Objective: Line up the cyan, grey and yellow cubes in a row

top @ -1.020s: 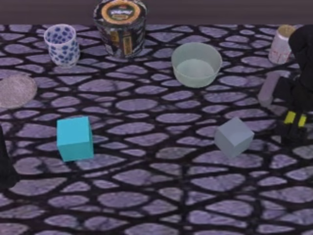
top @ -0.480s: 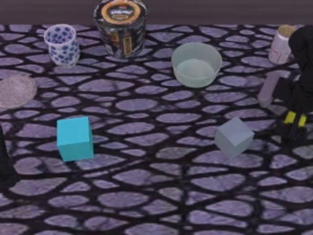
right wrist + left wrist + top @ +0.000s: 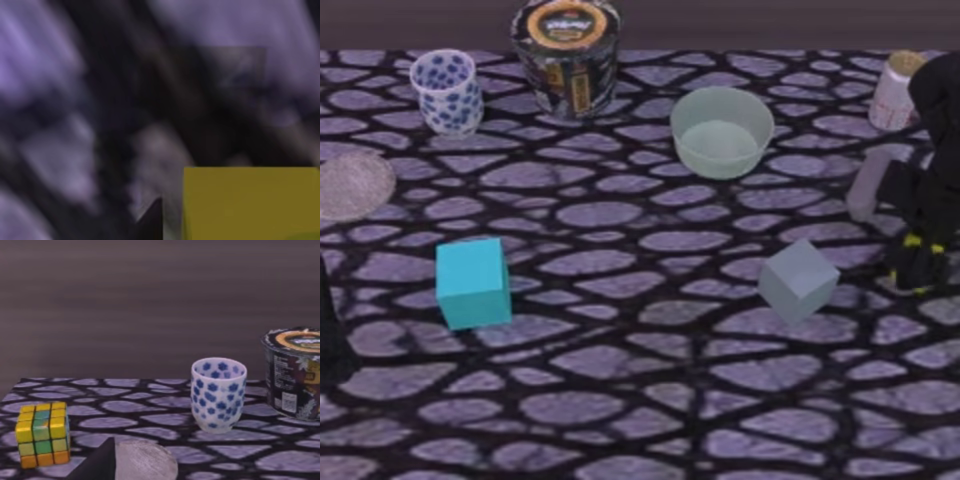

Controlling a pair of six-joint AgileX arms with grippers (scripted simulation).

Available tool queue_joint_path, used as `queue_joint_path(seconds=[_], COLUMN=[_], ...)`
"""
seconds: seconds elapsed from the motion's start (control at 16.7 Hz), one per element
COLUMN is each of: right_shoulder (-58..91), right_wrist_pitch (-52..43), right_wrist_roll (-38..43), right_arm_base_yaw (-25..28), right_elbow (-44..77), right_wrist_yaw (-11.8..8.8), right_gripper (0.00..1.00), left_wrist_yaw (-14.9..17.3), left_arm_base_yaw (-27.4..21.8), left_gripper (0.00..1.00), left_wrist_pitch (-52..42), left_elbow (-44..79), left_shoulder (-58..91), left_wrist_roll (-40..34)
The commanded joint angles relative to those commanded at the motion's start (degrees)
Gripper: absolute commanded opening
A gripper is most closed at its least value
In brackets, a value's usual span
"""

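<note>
The cyan cube [image 3: 472,283] sits at the left middle of the table. Right of centre, the grey cube [image 3: 798,280] rests turned at an angle. The yellow cube [image 3: 250,202] is at the far right, and in the top view only thin yellow slivers [image 3: 912,241] show under my right gripper [image 3: 923,262]. That gripper is open and low over the cube, and a narrow gap separates one dark fingertip [image 3: 152,220] from the cube's side. At the table's left edge my left gripper [image 3: 326,330] is parked and open, holding nothing.
Along the back stand a blue-dotted cup [image 3: 447,91], a noodle tub [image 3: 567,55], a pale green bowl [image 3: 721,131] and a small drink can. A round mat [image 3: 353,184] lies far left and a grey block [image 3: 869,183] by the right arm. A colour-puzzle cube [image 3: 43,434] shows in the left wrist view.
My right gripper has come down over the yellow cube, which now shows far less in the top view. The cyan cube, the grey cube and the left arm have stayed put.
</note>
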Motion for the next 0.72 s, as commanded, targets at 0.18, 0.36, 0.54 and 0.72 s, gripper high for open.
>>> queue_joint_path(seconds=[0.18,0.36,0.54,0.72], right_shoulder=[0.0,0.0,-2.5,-3.5], right_wrist_pitch=[0.0,0.0,-2.2,-4.5], right_wrist_roll=[0.0,0.0,1.2,1.0], right_arm_base_yaw=[0.0,0.0,0.0,0.2], right_elbow=[0.0,0.0,0.1,1.9], right_wrist_yaw=[0.0,0.0,-0.6,-0.7], right_gripper=[0.0,0.0,0.0,0.0], left_wrist_yaw=[0.0,0.0,0.0,0.0], left_arm_base_yaw=[0.0,0.0,0.0,0.0], left_gripper=[1.0,1.0,1.0,1.0], left_wrist_pitch=[0.0,0.0,0.0,0.0], left_elbow=[0.0,0.0,0.0,0.0], left_shoulder=[0.0,0.0,0.0,0.0], left_wrist_roll=[0.0,0.0,0.0,0.0])
